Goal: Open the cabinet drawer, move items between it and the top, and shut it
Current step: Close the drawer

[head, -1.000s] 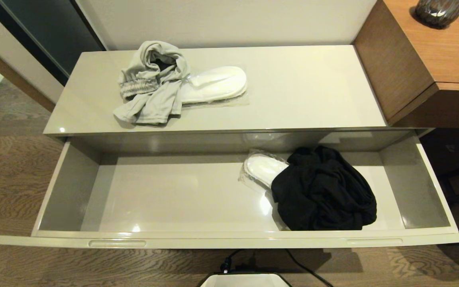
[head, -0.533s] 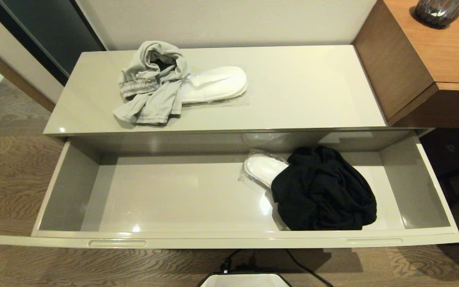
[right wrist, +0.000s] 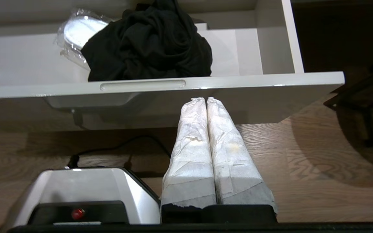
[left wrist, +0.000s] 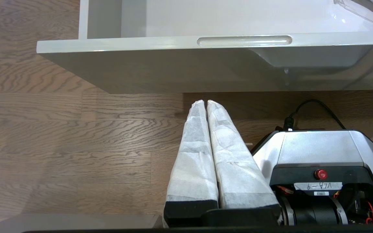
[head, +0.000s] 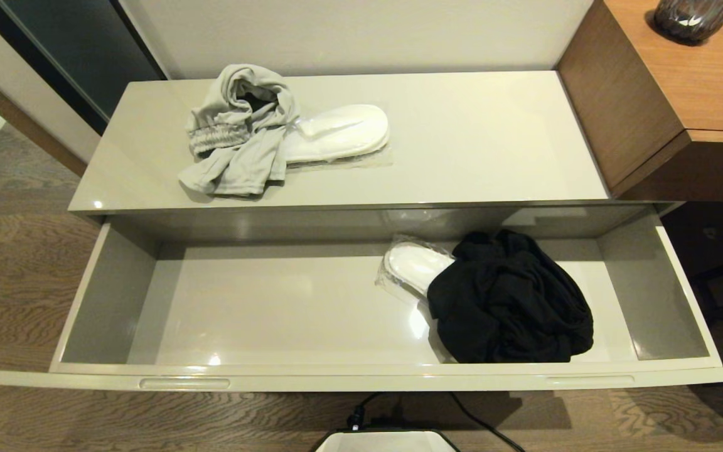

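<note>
Nothing has moved since the earlier frame. From my head, the cabinet drawer (head: 117, 301) stands pulled fully out, holding a black garment (head: 512, 307) draped over one wrapped slipper pair (head: 408, 267) toward its right end. On the top (head: 481, 138) lie a light grey garment (head: 236, 132) and, touching it, a second slipper pair (head: 342, 132).

At my left wrist, my left gripper (left wrist: 205, 102) hangs with its fingers pressed together, empty, below the drawer front.

At my right wrist, my right gripper (right wrist: 205, 99) likewise stays pressed together and empty, just before the drawer front.
</note>
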